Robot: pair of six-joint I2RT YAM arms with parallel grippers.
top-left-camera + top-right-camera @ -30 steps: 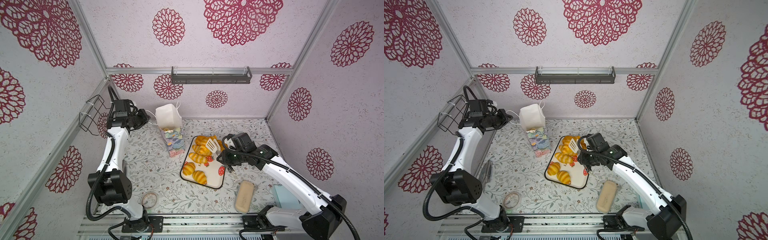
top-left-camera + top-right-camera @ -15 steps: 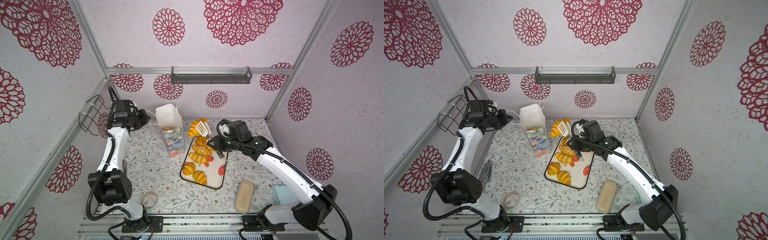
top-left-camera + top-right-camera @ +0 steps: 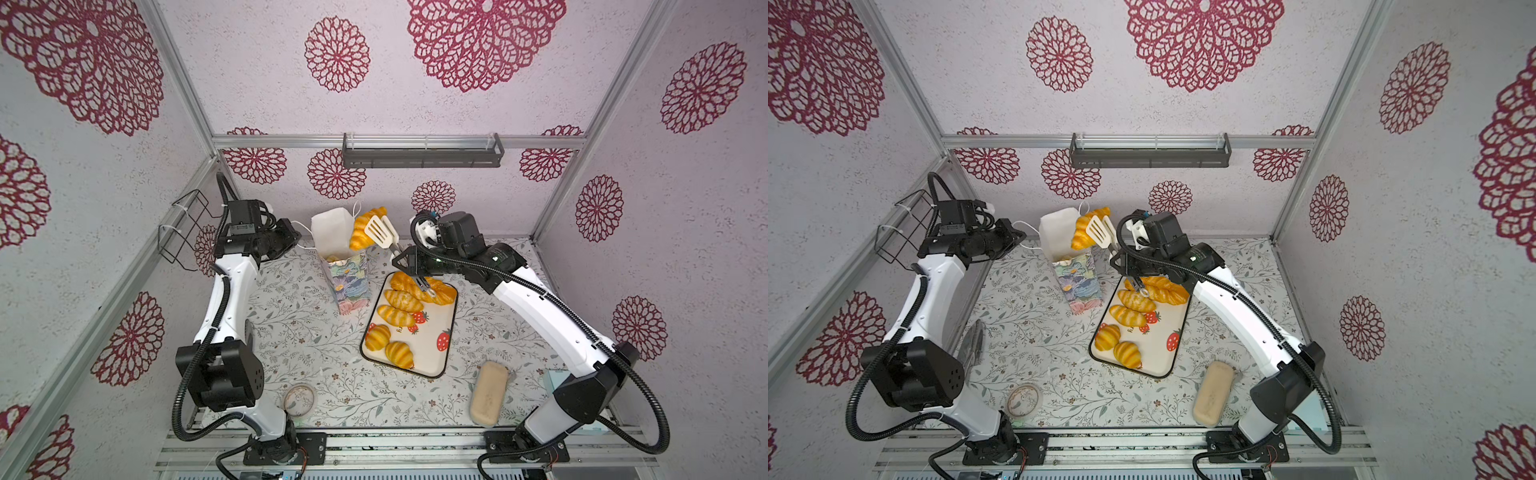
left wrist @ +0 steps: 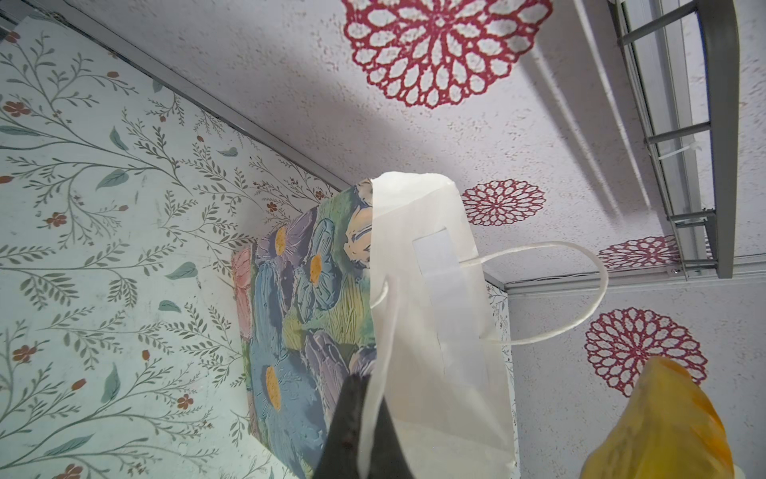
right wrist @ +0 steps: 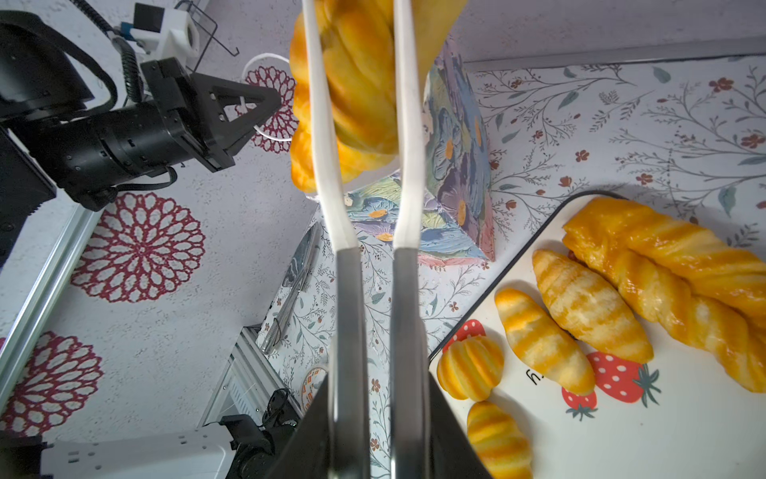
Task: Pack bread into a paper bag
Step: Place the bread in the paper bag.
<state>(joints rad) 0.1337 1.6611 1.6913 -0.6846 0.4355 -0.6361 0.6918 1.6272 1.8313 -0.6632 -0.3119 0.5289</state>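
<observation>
Right tool (image 5: 379, 406) pinching tongs (image 3: 381, 230), left tool (image 4: 367, 423) pinching paper bag (image 3: 347, 278), floral tabletop (image 3: 299, 328), rosette walls (image 3: 257, 83)

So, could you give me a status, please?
Left gripper shut on bag handle. Right gripper shut on tongs holding croissant near bag mouth. Nothing blocking.

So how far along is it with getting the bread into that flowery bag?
Partway. A glimpse of yellow inside the paper bag hints at something packed, though it's unclear. In hand: the right pincer grips tongs clamping a croissant by the bag's open top, while the left pincer holds the bag's handle. Left: about five pieces on the tray, including the long twisted loaf.
</observation>
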